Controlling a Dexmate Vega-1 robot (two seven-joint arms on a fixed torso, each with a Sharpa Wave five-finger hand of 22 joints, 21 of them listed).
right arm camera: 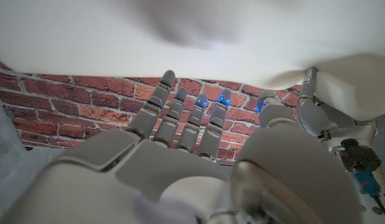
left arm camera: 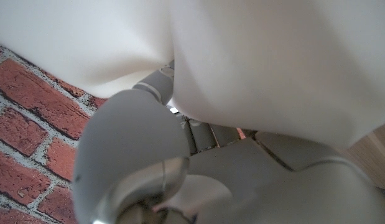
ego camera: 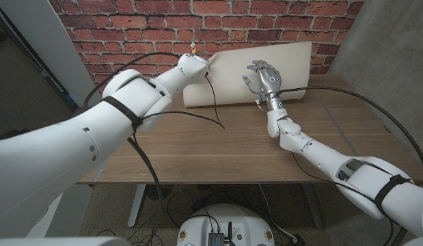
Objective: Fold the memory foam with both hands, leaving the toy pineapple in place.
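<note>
We see the wooden worktop (ego camera: 218, 154) w/ a red brick wall (ego camera: 143, 27) behind its far edge. Biggest thing on it is the memory foam (ego camera: 293, 65), cream-coloured, sitting at the far edge, mid to far-right, its back part raised up against the brick wall while its front lip stays on the worktop.

Left arm (ego camera: 74, 143) reaches in from the near-left corner toward the foam's left end. Left hand (ego camera: 195, 66) is at that end, touching the foam; in the left wrist view the foam (left arm camera: 273, 56) bulges right over the hand (left arm camera: 180, 155), pressed close, and the fingers are clenched on it, though they're mostly hidden.

Right arm (ego camera: 334, 160) comes from the near-right corner. Right hand (ego camera: 264, 78) is upright in front of the foam's middle, fingers (ego camera: 255, 68) spread & slightly curled, grasping nothing. Right wrist view agrees: fingers (right arm camera: 186, 118) apart, foam edge (right arm camera: 198, 37) beyond the tips, brick past them.

Black cables (ego camera: 218, 113) run along the left arm & loop over the worktop near the foam's front lip.

A small yellowish tip (ego camera: 193, 48) pokes up just by the left hand at the foam's left end; too small for us to say what it is.
</note>
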